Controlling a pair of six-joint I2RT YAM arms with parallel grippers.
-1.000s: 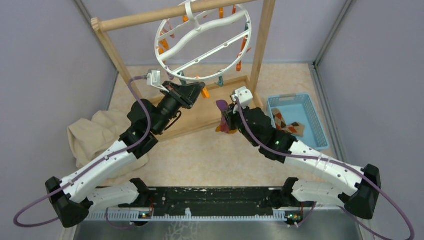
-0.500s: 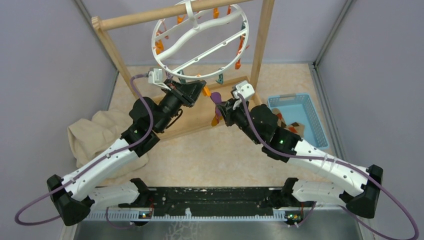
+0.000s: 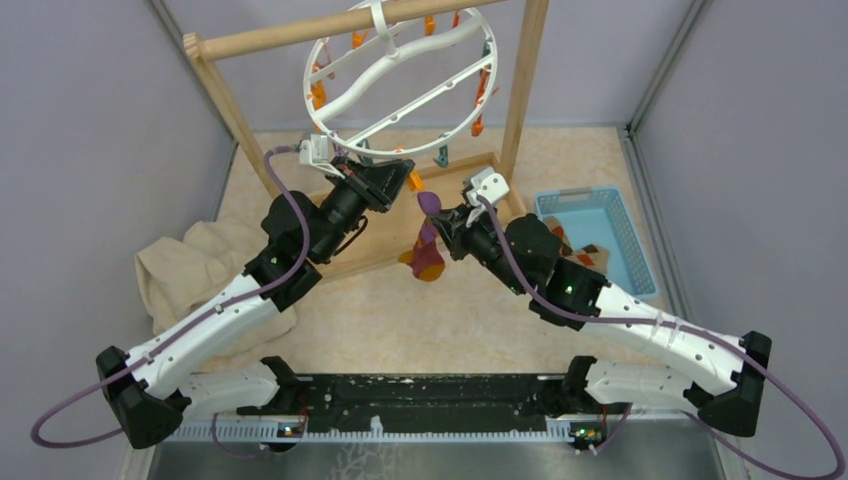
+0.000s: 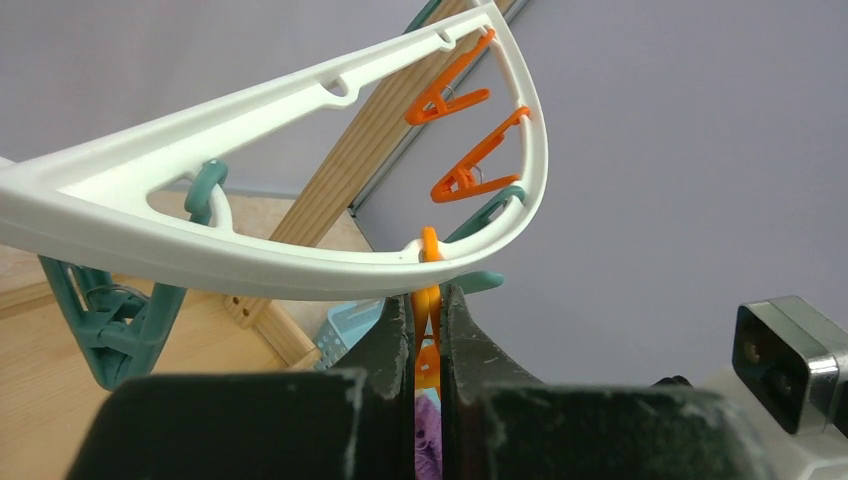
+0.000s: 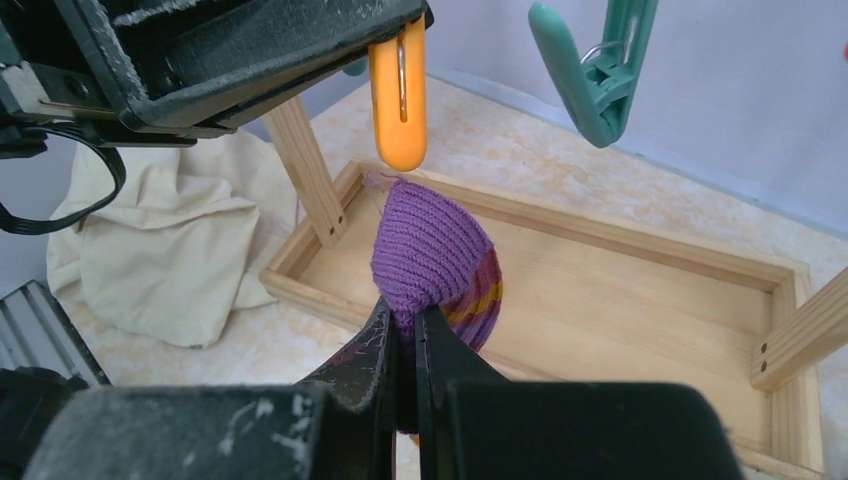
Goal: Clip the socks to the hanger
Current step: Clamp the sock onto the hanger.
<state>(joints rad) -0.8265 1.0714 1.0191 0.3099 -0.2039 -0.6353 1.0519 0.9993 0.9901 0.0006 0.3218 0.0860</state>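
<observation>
The white ring hanger (image 3: 400, 72) hangs from the wooden rail, with orange and teal clips; its rim also shows in the left wrist view (image 4: 300, 265). My left gripper (image 3: 407, 180) (image 4: 427, 300) is shut on an orange clip (image 4: 428, 320) (image 5: 399, 95) at the ring's lower edge. My right gripper (image 3: 440, 222) (image 5: 405, 320) is shut on the purple sock (image 3: 428, 240) (image 5: 432, 255), its cuff just below that clip; the rest hangs down. The brown-tan sock (image 3: 578, 250) lies in the blue basket (image 3: 630, 240).
The wooden stand's base tray (image 5: 640, 300) lies under the hanger, its posts (image 3: 525, 90) at either side. A beige cloth (image 3: 185, 270) is heaped at the left. A teal clip (image 5: 595, 70) hangs to the right of the orange one. Grey walls enclose the table.
My right gripper has carried the purple sock left and up, under the orange clip. The sock now hangs higher. My left gripper hardly moved and the hanger shifted slightly left.
</observation>
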